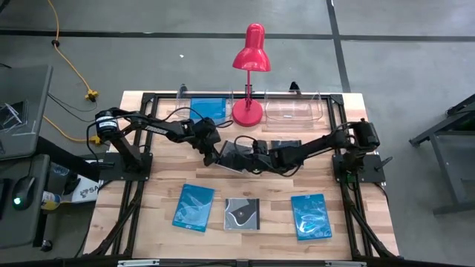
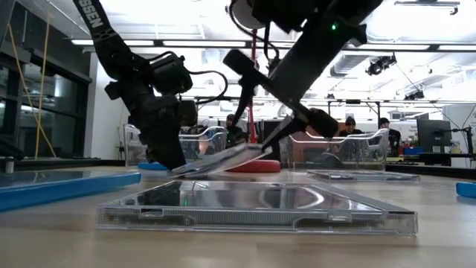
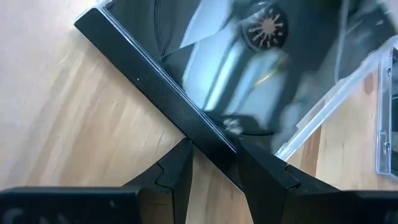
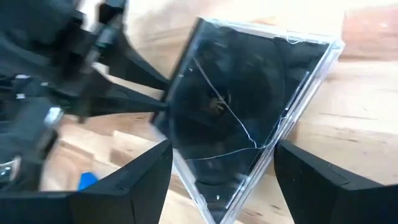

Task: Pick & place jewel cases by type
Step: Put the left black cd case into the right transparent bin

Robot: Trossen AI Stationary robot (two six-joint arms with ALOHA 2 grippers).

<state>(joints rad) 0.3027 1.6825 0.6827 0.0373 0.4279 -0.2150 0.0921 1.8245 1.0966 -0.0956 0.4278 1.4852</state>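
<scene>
Left jaws [image 3: 214, 163] clamp the black jewel case [image 4: 242, 118] edge; right jaws [image 4: 224, 177] (spread wide) straddle it

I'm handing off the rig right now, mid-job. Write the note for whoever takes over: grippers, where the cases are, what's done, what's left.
Left gripper: shut on the edge of the black clear-fronted jewel case, held tilted just off the table centre.
Right gripper: fingers open around the same case's opposite side, not clamped.
Front row: glossy blue patterned case, dark grey case with white swirl, second glossy blue case.
Another dark case lies behind the grippers.
Done: plain blue case is in the left clear plastic tray; right clear tray looks empty.
Left: place the held case, then sort the other four.
</scene>
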